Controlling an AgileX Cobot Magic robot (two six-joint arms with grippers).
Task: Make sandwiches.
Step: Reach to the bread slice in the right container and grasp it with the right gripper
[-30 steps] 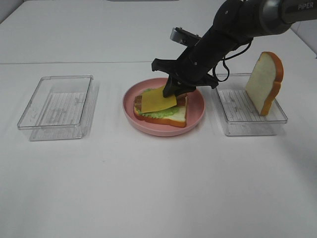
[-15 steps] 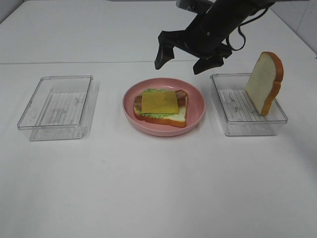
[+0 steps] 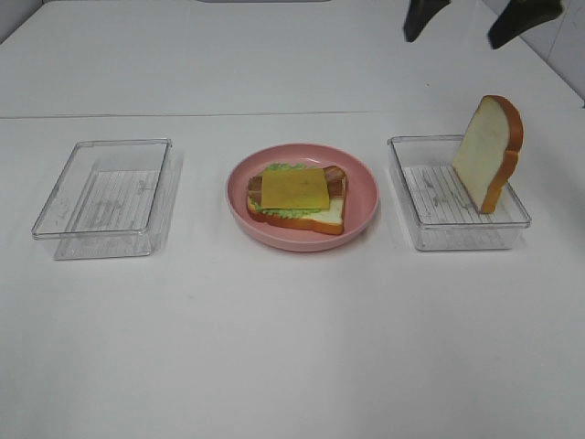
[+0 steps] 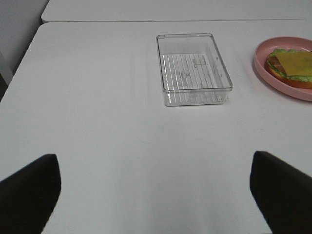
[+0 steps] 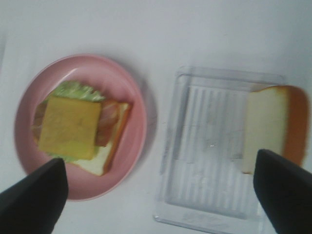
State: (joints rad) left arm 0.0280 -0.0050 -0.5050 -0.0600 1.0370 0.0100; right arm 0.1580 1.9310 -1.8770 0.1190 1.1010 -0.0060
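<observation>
On my white worktop (image 3: 292, 347) I count two clear trays, one pink plate and one part-built sandwich, plus one loose slice of bread.

Farthest left is the first tray (image 3: 102, 197), with nothing in it. My left pincer (image 4: 156, 190) hangs over bare worktop near that tray, its two dark fingers (image 4: 29, 187) wide apart and gripping nothing; the high camera does not catch it.

In the middle sits the round plate (image 3: 361, 215), and on it lies the sandwich (image 3: 297, 197). I count its layers from the bottom: one white bread slice with a brown crust, one ruffled green lettuce leaf showing at the edges, brown bacon strips poking out on the side toward the right tray (I cannot count them), and one yellow cheese square (image 3: 295, 187) lying flat on top. It has no upper slice.

To the right is the second tray (image 3: 430, 229), just beside the plate but not touching it. One bread slice (image 3: 486, 151) stands upright in it, leaning on the tray's far right wall.

My right pincer (image 3: 480, 16) hangs high above the far edge, its two fingers spread wide and carrying nothing.
</observation>
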